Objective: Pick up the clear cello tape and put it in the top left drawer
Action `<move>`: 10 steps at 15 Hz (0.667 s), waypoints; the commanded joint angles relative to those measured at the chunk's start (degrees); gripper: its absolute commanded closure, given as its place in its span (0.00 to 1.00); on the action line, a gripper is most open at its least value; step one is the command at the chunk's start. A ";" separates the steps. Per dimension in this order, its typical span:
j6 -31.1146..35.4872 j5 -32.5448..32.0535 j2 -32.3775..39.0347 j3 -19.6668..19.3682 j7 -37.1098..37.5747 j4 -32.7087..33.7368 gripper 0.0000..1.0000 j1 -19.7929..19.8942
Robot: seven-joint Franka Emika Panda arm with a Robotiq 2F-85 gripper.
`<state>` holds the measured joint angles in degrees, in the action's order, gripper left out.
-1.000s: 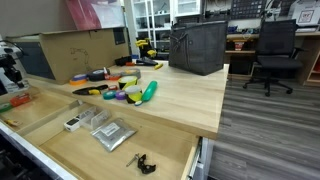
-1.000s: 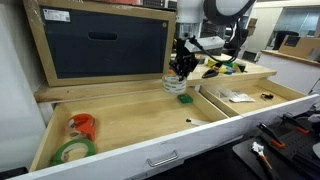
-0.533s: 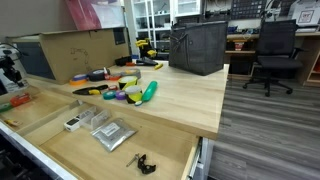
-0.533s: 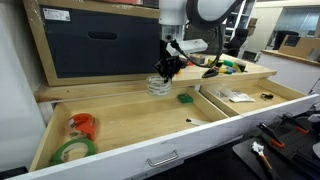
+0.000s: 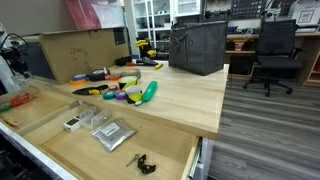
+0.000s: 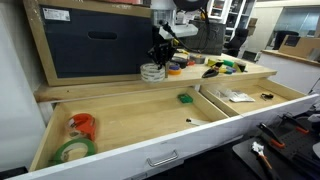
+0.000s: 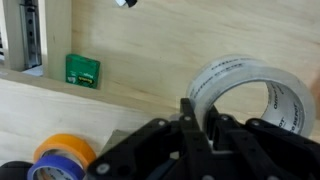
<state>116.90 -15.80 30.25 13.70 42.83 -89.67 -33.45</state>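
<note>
My gripper (image 6: 158, 60) is shut on the clear cello tape (image 6: 152, 71) and holds it in the air above the back of the top left drawer (image 6: 130, 122), a shallow pale-wood tray pulled open. In the wrist view the black fingers (image 7: 200, 122) pinch the near wall of the clear tape roll (image 7: 262, 88), with the drawer's wooden floor (image 7: 150, 50) below. In an exterior view only part of my arm (image 5: 12, 58) shows at the far left edge.
The left drawer holds an orange tape roll (image 6: 82, 125), a green tape roll (image 6: 72, 150) and a small green box (image 6: 185, 98). The right drawer (image 6: 255, 103) holds a grey foil packet (image 5: 112, 133) and a black clip (image 5: 142, 161). A dark-fronted box (image 6: 100, 45) stands behind.
My gripper has moved left and upward with the clear tape in it, from near the small green box toward the middle back of the left drawer.
</note>
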 commanded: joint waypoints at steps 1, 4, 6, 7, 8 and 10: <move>-0.51 0.73 0.18 -1.25 -0.47 0.84 0.85 -1.13; -0.48 0.75 0.36 -1.27 -0.47 0.83 0.85 -1.24; -0.48 0.76 0.49 -1.29 -0.48 0.83 0.85 -1.26; -0.48 0.76 0.51 -1.29 -0.48 0.83 0.85 -1.26; -0.48 0.76 0.51 -1.29 -0.48 0.84 0.96 -1.26; -1.31 1.27 3.92 -1.29 -2.44 4.18 0.96 -1.03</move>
<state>116.53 -15.77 30.92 13.48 42.80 -89.19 -33.72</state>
